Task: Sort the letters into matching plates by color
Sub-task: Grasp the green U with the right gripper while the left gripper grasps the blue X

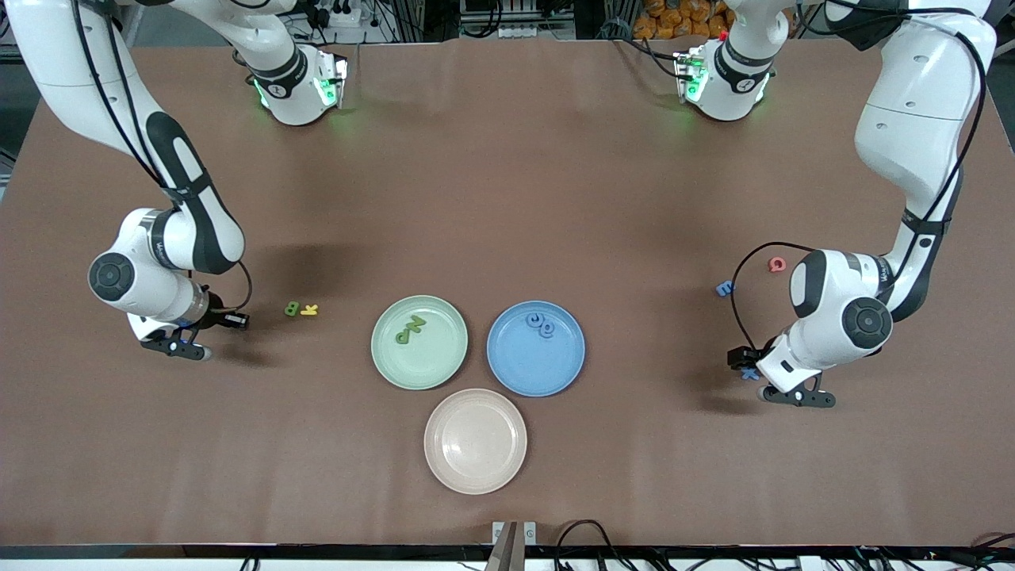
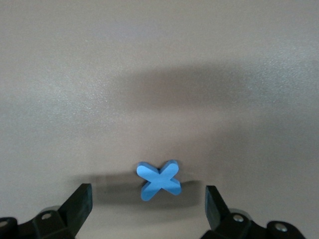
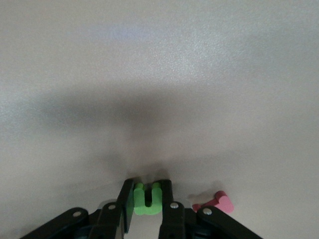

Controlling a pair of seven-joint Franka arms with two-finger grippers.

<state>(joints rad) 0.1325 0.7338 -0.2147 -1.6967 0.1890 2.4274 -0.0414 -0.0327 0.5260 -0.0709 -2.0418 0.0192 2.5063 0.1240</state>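
A white plate (image 1: 475, 441) lies bare; left tool (image 2: 149, 209) gapes around blue X (image 2: 159, 179) (right tool (image 3: 147, 201) pinches green U (image 3: 147, 201)).

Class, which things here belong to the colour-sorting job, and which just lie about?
Job: green plate, blue plate, green U in shut right gripper, blue X inside open left gripper, green B, blue E.
Lying about: white plate, yellow letter, red letter, pink letter.

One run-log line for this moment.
left gripper: jaws open around blue X | right gripper: shut on green U | plates: green, blue
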